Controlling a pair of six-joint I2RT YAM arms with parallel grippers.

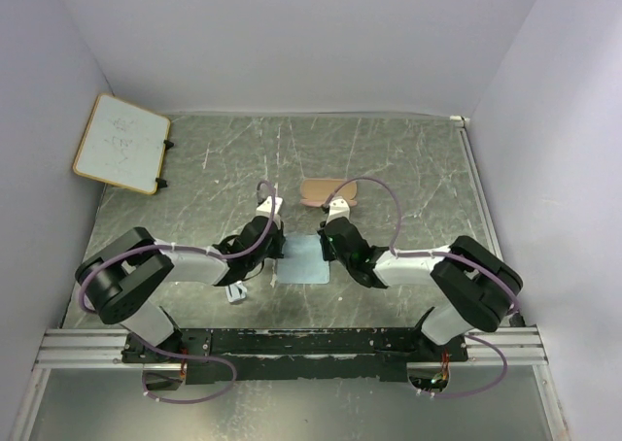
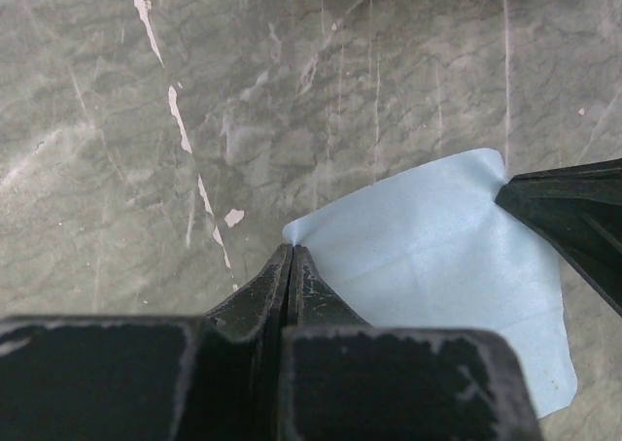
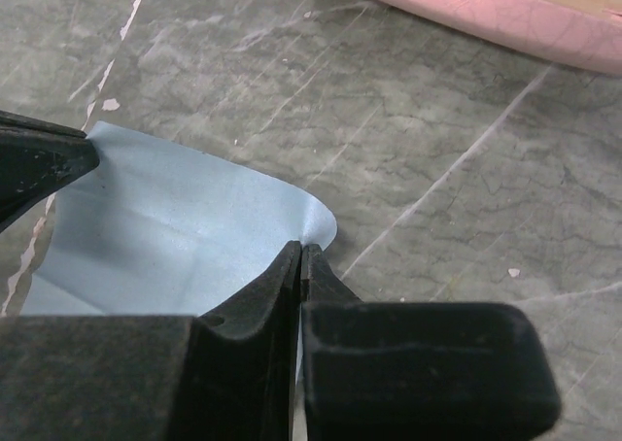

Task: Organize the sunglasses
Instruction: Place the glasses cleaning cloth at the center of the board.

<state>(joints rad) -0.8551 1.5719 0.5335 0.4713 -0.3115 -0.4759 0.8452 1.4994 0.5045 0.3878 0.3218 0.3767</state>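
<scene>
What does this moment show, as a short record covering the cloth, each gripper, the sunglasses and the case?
cloth: light blue, spread on the table between the two arms
left gripper: shut, pinching the cloth's far left corner
right gripper: shut, pinching the cloth's far right corner
sunglasses: white-framed, on the table by the left arm, left of the cloth, not held
case: tan-pink, beyond the cloth, apart from it
whiteboard: far left, by the wall

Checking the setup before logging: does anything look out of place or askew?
The sunglasses lie off the cloth, beside its near-left edge, partly hidden under the left arm. The left gripper and right gripper each pinch a far cloth corner.
</scene>
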